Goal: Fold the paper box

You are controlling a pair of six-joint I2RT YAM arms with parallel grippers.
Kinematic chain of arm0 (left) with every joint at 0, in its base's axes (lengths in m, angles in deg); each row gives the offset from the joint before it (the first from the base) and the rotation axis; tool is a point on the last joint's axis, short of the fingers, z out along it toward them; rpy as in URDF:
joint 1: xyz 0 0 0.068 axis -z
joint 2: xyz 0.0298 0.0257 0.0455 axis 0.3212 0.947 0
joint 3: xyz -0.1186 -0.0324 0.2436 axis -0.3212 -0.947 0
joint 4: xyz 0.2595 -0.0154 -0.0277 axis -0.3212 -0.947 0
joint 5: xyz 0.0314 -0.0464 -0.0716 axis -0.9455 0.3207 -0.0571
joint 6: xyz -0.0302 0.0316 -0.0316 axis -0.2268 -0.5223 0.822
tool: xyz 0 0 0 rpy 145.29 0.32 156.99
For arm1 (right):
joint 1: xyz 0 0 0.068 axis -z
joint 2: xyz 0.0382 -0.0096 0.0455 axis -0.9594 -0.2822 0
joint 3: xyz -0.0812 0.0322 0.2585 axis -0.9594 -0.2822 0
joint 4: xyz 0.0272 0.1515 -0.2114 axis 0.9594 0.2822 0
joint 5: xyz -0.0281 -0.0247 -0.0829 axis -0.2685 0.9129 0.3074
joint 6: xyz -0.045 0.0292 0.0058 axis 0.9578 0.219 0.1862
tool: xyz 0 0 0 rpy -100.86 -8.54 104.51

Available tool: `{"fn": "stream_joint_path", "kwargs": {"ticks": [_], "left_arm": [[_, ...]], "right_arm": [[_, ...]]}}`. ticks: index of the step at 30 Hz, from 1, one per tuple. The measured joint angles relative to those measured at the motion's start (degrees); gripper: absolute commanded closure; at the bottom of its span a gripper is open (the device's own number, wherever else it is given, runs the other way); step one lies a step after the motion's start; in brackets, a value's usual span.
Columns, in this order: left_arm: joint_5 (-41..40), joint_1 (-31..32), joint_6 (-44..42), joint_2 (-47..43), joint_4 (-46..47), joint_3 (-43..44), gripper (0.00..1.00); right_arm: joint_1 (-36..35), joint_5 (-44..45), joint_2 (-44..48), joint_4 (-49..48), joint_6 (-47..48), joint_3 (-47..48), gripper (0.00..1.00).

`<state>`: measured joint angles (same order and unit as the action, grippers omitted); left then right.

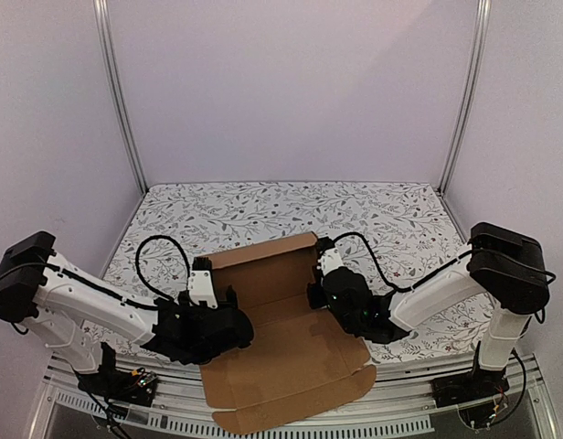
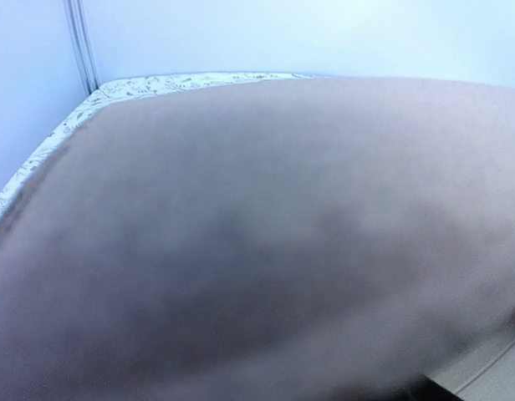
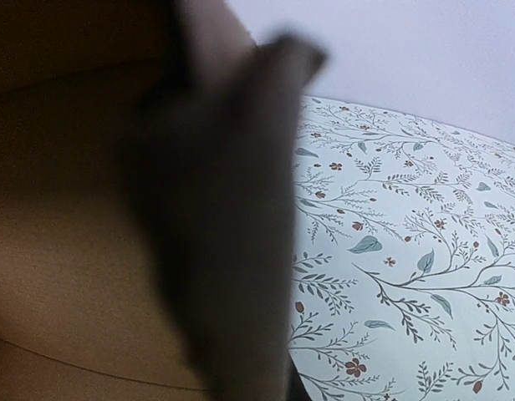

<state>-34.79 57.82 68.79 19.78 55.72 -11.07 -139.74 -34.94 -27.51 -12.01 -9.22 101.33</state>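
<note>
The paper box (image 1: 281, 357) lies partly folded at the near middle of the table (image 1: 263, 206), its nearest flap hanging out over the table's front rail, between the two arms. The floral tablecloth runs bare behind it to the white walls, and two metal posts (image 1: 117, 91) stand at the far corners, well apart from everything.

From the top, the left gripper (image 1: 202, 267) sits at the box's left edge and the right gripper (image 1: 323, 245) at the far right corner of the box. The arms' own black bodies hide the fingertips there.

The left wrist view gives only blurred brown cardboard (image 2: 257, 251) pressed close to the lens – whether those jaws are spread or closed I cannot tell. The right wrist view adds a dark, blurred finger (image 3: 232, 209) beside the cardboard's edge (image 3: 65, 251); its jaws are pressed together (whether cardboard sits between them is unclear)
</note>
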Motion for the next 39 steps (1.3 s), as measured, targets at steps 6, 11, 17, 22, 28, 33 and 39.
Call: {"fn": "stream_joint_path", "kwargs": {"ticks": [6, 11, 17, 22, 28, 33, 39], "left_arm": [[1.09, 2.05, 1.29, -3.85, -3.76, -0.28, 0.10], [3.61, 3.63, 0.55, -10.71, -6.58, -3.08, 0.01], [8.68, 3.74, -2.93, -21.51, -8.81, -6.71, 0.01], [14.84, 3.82, -10.58, -32.63, -9.51, -9.40, 0.00], [24.79, 3.63, -21.68, -46.71, -8.81, -9.77, 0.01], [33.92, 0.98, -30.45, -50.64, -8.50, -4.63, 0.02], [45.22, -6.78, -39.21, -41.72, -6.34, 8.39, 0.08]], "right_arm": [[-0.15, 0.17, 0.17, -0.15, 1.97, 0.83, 1.00], [-0.24, 0.50, 0.26, -0.15, 3.87, 1.33, 1.00], [0.74, -0.11, 0.26, -0.17, 5.03, 2.10, 1.00], [2.95, -2.56, 0.26, -0.17, 5.99, 2.32, 1.00], [7.04, -8.59, 0.26, -0.33, 7.69, 2.49, 1.00], [9.68, -16.52, 0.26, -2.73, 11.39, 2.51, 1.00], [10.32, -25.31, -1.20, -11.34, 16.22, 2.51, 1.00]]}}
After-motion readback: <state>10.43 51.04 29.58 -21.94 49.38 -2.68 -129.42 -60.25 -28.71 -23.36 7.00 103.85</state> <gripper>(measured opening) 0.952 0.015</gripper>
